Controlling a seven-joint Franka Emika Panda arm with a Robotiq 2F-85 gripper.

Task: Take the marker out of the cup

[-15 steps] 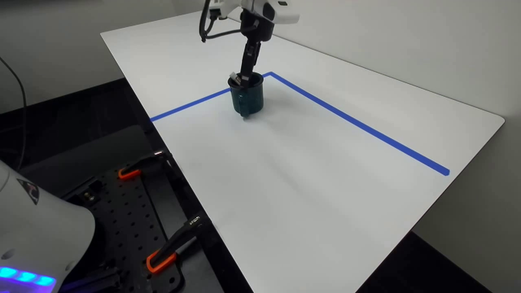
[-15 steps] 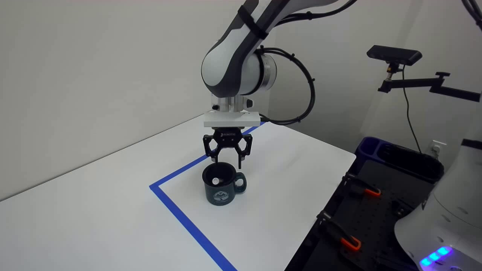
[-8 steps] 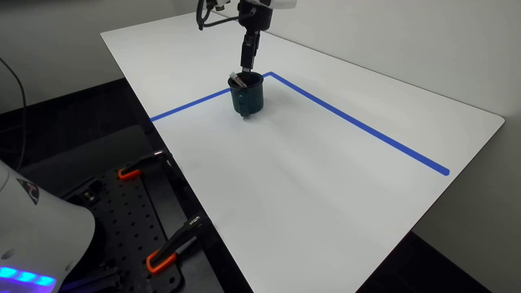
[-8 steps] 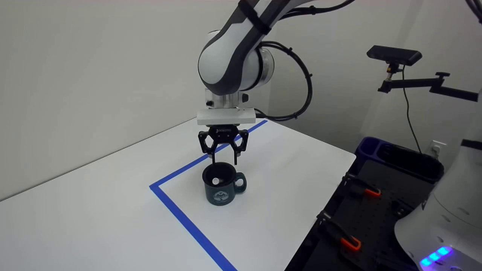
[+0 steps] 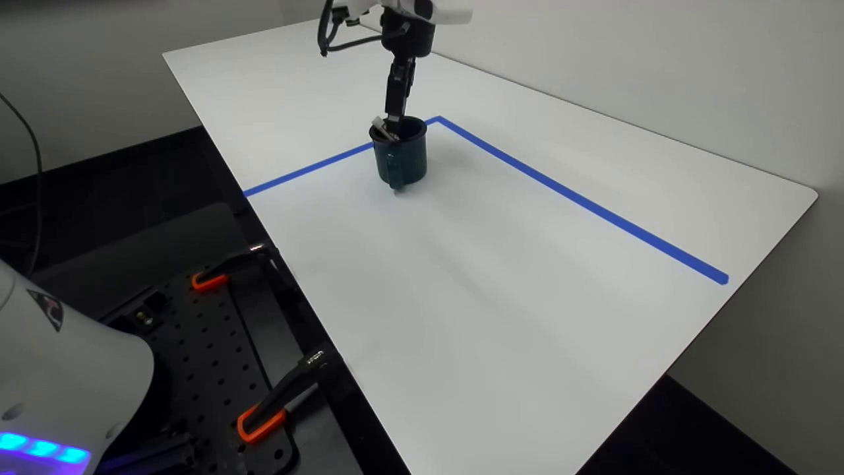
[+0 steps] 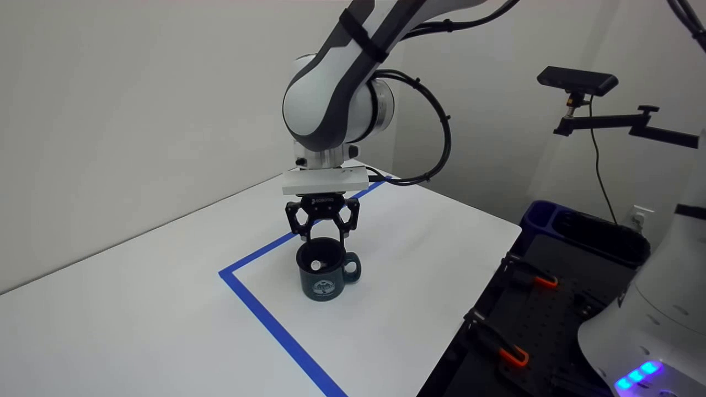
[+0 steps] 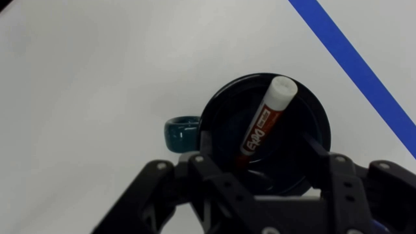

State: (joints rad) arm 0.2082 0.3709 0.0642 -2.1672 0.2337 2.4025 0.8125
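The dark teal cup [image 6: 325,288] stands upright on the white table in both exterior views [image 5: 410,161]. Its handle [image 7: 182,135] shows at left in the wrist view. The marker [image 7: 265,120], reddish-brown with a white end, leans inside the cup, its white end up at the rim. Its white end also shows in both exterior views [image 6: 316,265] [image 5: 380,124]. My gripper [image 7: 258,142] is open and empty, pointing down at the cup mouth, one finger on each side of the marker's lower part. In the exterior views [image 6: 325,240] [image 5: 393,125] its fingertips are at the rim; their depth is unclear.
Blue tape [image 6: 276,325] marks lines on the white table [image 5: 501,316] close to the cup. A wall stands along the table's far side. The robot base [image 5: 66,369] and black clamps with orange pads [image 5: 260,422] sit beside the table edge.
My gripper has risen a little and then come down again, shifting slightly left in an exterior view. It stays open. The cup and marker have not visibly moved.
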